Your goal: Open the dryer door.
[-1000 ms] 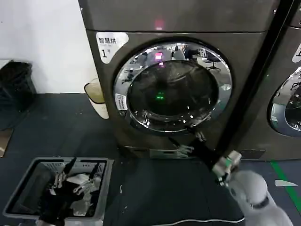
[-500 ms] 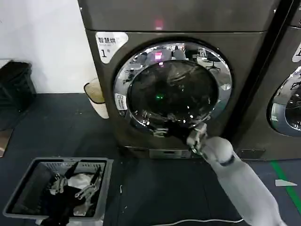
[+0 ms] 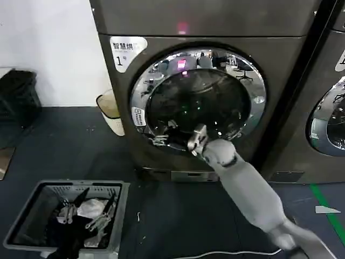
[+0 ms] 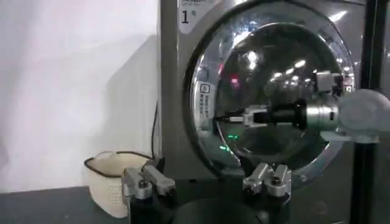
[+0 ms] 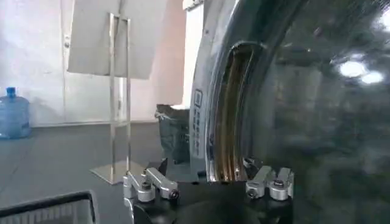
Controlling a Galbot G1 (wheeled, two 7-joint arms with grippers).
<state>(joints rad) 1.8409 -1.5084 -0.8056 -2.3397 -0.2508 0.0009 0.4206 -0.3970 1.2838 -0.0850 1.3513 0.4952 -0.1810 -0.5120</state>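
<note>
The dryer door (image 3: pixel 198 100) is a chrome-ringed porthole of dark glass on the grey machine labelled "1" (image 3: pixel 119 60), and it sits flush in the front. My right gripper (image 3: pixel 161 139) reaches across the glass to the ring's lower left edge. In the right wrist view the right gripper (image 5: pixel 210 181) is open, with the chrome rim (image 5: pixel 214 122) running between its fingers. From the left wrist view the right gripper (image 4: pixel 234 117) points at the ring's left side. My left gripper (image 4: pixel 207 182) is open, low and left, over the grey basket (image 3: pixel 32 200).
A second grey machine (image 3: pixel 329 118) stands close on the right. A cream bin (image 3: pixel 110 110) sits against the dryer's left corner. A black bin (image 3: pixel 16 97) is at the far left. Green tape (image 3: pixel 326 208) marks the dark floor.
My right arm has swung from below the door's lower right, up and leftward across the glass, to the ring's lower left edge. The door has stayed in place.
</note>
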